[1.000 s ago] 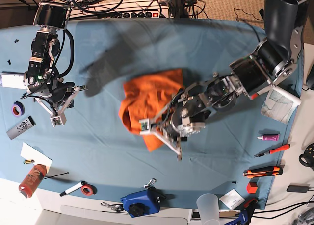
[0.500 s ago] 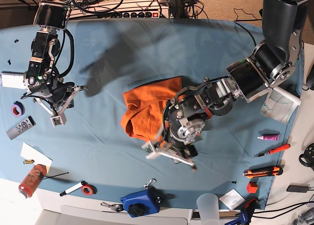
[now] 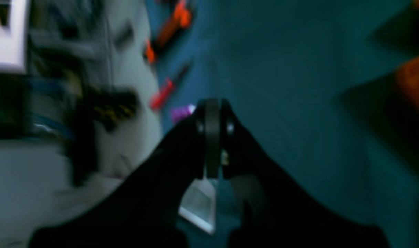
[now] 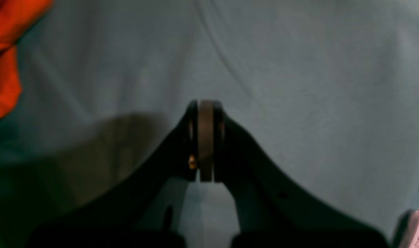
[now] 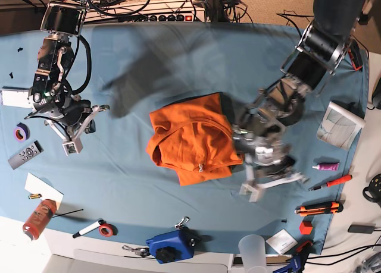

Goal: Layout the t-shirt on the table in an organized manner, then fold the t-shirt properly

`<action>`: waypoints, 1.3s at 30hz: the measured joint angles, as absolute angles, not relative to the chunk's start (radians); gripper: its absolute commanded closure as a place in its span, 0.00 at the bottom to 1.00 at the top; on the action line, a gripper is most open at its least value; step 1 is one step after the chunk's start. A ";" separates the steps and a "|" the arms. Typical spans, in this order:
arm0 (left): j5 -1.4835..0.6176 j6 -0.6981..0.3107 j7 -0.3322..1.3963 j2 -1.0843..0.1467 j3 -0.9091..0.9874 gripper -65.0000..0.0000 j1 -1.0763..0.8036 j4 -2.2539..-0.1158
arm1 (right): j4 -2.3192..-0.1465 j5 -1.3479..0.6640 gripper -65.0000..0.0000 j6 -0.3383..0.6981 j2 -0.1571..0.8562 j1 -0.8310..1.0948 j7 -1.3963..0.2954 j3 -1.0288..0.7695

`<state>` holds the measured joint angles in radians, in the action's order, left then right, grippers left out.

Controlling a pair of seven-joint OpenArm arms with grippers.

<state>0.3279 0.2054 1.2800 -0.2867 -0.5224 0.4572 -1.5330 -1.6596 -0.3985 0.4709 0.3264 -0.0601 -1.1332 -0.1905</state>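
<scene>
The orange t-shirt lies crumpled in a rough square at the middle of the teal table. My left gripper is shut and empty, just right of the shirt over bare cloth. In the blurred left wrist view the left gripper has its jaws together, and the shirt is at the right edge. My right gripper is shut and empty, far left of the shirt. In the right wrist view the right gripper is closed above bare cloth, and the shirt is at the upper left.
A purple tube, orange-handled tools and a white pad lie at the right edge. A blue device and a plastic cup sit at the front edge. A remote, purple tape and an orange bottle lie at the left.
My left gripper has swung from over the shirt, past its front edge, to the bare cloth right of it. The shirt's front part now lies uncovered. The right arm has hardly moved.
</scene>
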 measured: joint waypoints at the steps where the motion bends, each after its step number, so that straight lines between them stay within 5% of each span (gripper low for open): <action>1: 0.291 0.192 1.279 -0.302 -0.473 1.00 0.430 -1.569 | -1.661 -0.417 1.00 0.484 0.326 -0.060 -1.135 -0.191; 13: -0.080 0.101 1.140 -0.404 0.047 1.00 -0.025 -2.065 | -1.855 -0.693 1.00 0.649 0.327 -0.042 -1.211 -0.193; 21: -0.192 0.025 1.066 -0.400 0.282 1.00 -0.281 -2.095 | -2.103 -0.659 1.00 0.649 0.329 0.176 -1.230 -0.193; 39: -0.220 0.023 1.084 -0.369 0.350 1.00 -0.716 -2.095 | -2.173 -0.627 1.00 0.587 0.330 0.653 -1.277 -0.193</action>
<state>-0.2203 0.0227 1.0836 -0.3695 0.3500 -0.7158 -2.0953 -2.1727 -0.6266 0.5865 0.3298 0.6533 -1.2766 -0.1932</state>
